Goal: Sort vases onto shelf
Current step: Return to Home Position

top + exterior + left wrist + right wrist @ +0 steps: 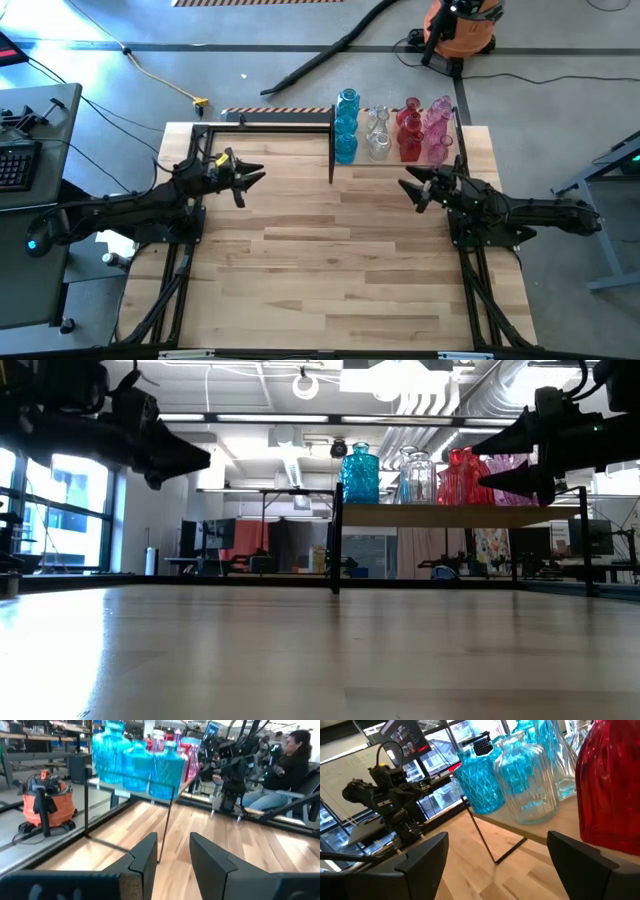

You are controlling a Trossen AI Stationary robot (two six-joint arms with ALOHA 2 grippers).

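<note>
High view: right end effector (412, 193) wide, left end effector (250, 186) narrower, both empty; a careless swing could clip the shelf (390, 163), toppling vases (410, 130).

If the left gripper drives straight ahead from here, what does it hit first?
Likely the near black upright of the shelf, which shows between the left gripper's open fingers. The blue vases stand on the shelf above it. Depth is unclear.
</note>
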